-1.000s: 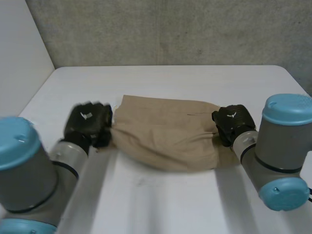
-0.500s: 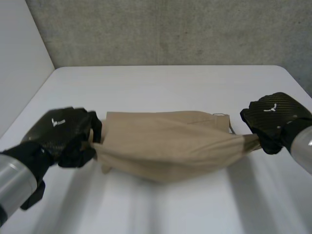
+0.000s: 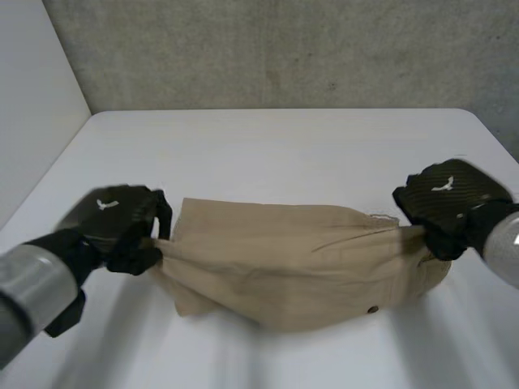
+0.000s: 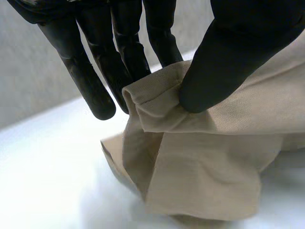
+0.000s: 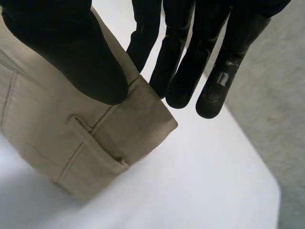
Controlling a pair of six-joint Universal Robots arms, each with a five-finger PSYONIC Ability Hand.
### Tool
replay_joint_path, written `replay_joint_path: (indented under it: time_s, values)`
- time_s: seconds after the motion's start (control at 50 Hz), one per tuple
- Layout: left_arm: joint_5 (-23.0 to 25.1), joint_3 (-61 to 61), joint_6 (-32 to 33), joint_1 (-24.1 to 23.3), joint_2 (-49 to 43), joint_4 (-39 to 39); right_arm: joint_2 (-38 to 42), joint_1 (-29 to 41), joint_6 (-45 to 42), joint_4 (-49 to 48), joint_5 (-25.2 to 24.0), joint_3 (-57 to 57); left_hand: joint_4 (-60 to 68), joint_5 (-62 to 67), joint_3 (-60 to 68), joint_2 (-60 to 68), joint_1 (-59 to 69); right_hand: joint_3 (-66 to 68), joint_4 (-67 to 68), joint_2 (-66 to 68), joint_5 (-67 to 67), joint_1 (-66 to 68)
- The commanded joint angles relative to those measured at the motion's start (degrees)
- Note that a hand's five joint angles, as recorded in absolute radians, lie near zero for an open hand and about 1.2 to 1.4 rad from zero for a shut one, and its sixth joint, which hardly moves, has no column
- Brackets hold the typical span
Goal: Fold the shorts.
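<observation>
Holding entry, one item: tan shorts [image 3: 292, 259], on the near middle of the white worktop [image 3: 268, 146], strung between our two hands.

Left hand [image 3: 113, 223]: at the left end of the cloth. In its wrist view the thumb presses a hemmed corner against straight fingers [image 4: 88, 71], so it is a pinch.

Right hand [image 3: 446, 198]: at the right end. Thumb and straight fingers pinch a corner of the banded edge, just beside a stitched loop [image 5: 93, 143].

Lie of the item: long axis runs left to right. The held edge is drawn tight from hand to hand, and the rest sags below it in loose folds toward the worktop. We judge that the waist points right and the leg hems left, going by the band and loop.

Step in hand, as we judge it: mid-lift, with one long edge raised and the rest to follow it up.

Next move calls for:
- both hands travelling level and together;
- tension kept so the edge stays straight;
- the edge raised high until the shorts hang clear of the worktop.
</observation>
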Motion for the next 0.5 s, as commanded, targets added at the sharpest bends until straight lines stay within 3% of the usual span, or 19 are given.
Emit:
replay_joint_path:
  time_s: [0.02, 0.16, 0.22, 0.28, 0.36, 0.5]
  values:
    - [-0.4, 9.2, 0.1, 0.5, -15.8, 2.3, 11.6, 0.2, 0.5, -7.9, 0.7, -3.2, 11.3, 15.7, 11.9, 11.4, 16.3, 11.6, 11.7, 12.5, 13.2, 24.8]
    - [-1.5, 29.0, -0.2, 1.4, -20.5, 2.6, 16.4, 2.8, 2.6, -17.5, 5.2, -17.0, 11.3, 15.7, 11.9, 11.4, 16.3, 11.6, 11.7, 12.5, 13.2, 24.8]
    - [-3.8, 40.6, -0.6, 1.7, -22.0, 6.5, 16.7, 4.1, 5.2, -24.0, 7.9, -22.8, 11.3, 15.7, 11.9, 11.4, 16.3, 11.6, 11.7, 12.5, 13.2, 24.8]
    - [-8.7, 48.9, -0.9, 1.6, -22.2, 15.3, 16.1, 4.6, 8.4, -35.3, 10.2, -27.2, 11.3, 15.7, 11.9, 11.4, 16.3, 11.6, 11.7, 12.5, 13.2, 24.8]
    - [-13.4, 50.7, -0.6, 0.9, -21.4, 25.3, 15.3, 4.6, 9.6, -46.7, 11.1, -28.4, 11.3, 15.7, 11.9, 11.4, 16.3, 11.6, 11.7, 12.5, 13.2, 24.8]
    - [-13.7, 39.0, -0.6, 0.2, -16.7, 29.0, 14.8, 5.2, 9.9, -47.0, 11.0, -26.4, 11.3, 15.7, 11.9, 11.4, 16.3, 11.6, 11.7, 12.5, 13.2, 24.8]
